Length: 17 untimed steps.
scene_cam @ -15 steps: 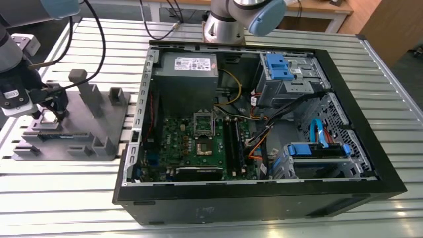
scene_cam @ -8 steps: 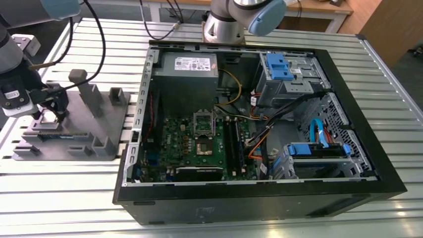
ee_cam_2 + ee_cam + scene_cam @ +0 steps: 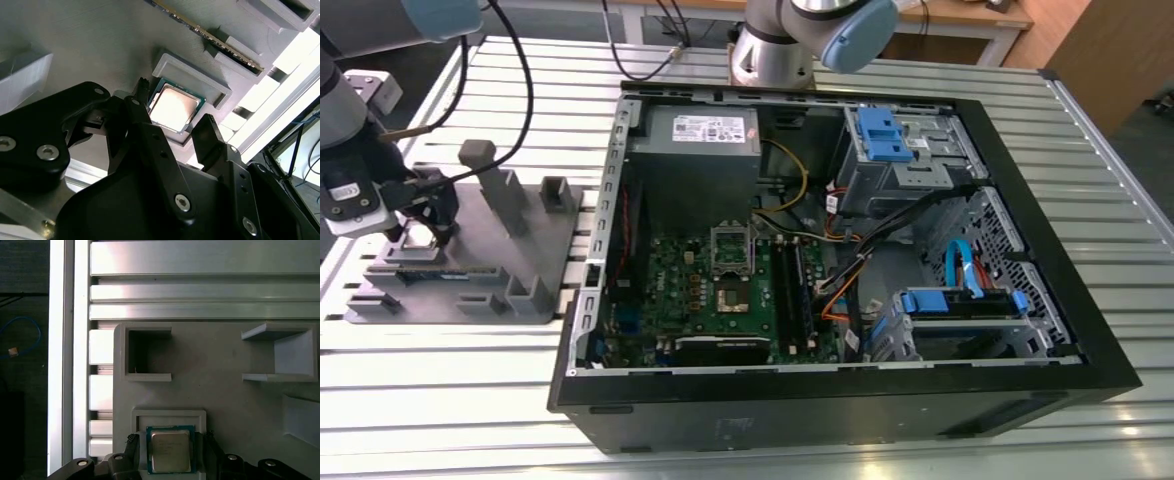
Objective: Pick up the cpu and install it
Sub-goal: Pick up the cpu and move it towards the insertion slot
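Observation:
The cpu [image 3: 175, 107] [image 3: 170, 450], a flat silver square with a thin blue-green rim, lies in a raised square pocket of the grey fixture [image 3: 520, 260] [image 3: 235, 400] on the exterior view's left. My gripper [image 3: 424, 232] [image 3: 174, 110] [image 3: 170, 440] hangs right over it, open. One black finger [image 3: 142, 102] stands at each of two opposite edges of the chip, with a small gap on both sides. The dark socket [image 3: 731, 262] with its metal frame sits on the green motherboard inside the open computer case [image 3: 854, 405].
The fixture carries upright posts [image 3: 487, 175] and empty box-shaped holders [image 3: 147, 355], and a memory stick [image 3: 210, 40] stands on edge close to the cpu pocket. Cables, blue drive brackets [image 3: 887, 135] and a grey power supply [image 3: 700, 130] crowd the case. The slatted metal table [image 3: 454, 400] lies all around.

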Tool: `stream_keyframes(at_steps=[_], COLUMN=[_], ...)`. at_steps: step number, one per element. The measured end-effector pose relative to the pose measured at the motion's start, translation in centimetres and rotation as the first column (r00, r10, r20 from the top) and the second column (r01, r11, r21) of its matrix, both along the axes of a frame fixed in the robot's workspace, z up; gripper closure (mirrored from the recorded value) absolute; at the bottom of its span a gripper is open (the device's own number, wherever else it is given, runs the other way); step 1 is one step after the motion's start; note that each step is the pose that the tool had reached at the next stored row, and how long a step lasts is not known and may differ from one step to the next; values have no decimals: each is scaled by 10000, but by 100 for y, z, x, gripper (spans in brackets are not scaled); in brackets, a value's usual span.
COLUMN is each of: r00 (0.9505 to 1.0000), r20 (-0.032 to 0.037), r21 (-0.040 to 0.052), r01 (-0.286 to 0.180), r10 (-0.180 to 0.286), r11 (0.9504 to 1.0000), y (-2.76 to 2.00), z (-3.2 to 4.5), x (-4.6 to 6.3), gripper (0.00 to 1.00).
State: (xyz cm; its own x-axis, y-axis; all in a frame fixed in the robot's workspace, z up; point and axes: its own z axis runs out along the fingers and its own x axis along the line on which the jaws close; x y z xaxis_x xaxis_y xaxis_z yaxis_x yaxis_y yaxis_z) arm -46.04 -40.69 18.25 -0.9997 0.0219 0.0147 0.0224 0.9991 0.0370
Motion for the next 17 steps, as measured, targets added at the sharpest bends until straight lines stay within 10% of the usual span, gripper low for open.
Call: stream_keyframes(at_steps=[17], r00=[10000], r20=[-1], r21=[0], r01=[-16], r10=[16], r11=[10000], y=[-14], z=[3], x=[4], gripper=[39])
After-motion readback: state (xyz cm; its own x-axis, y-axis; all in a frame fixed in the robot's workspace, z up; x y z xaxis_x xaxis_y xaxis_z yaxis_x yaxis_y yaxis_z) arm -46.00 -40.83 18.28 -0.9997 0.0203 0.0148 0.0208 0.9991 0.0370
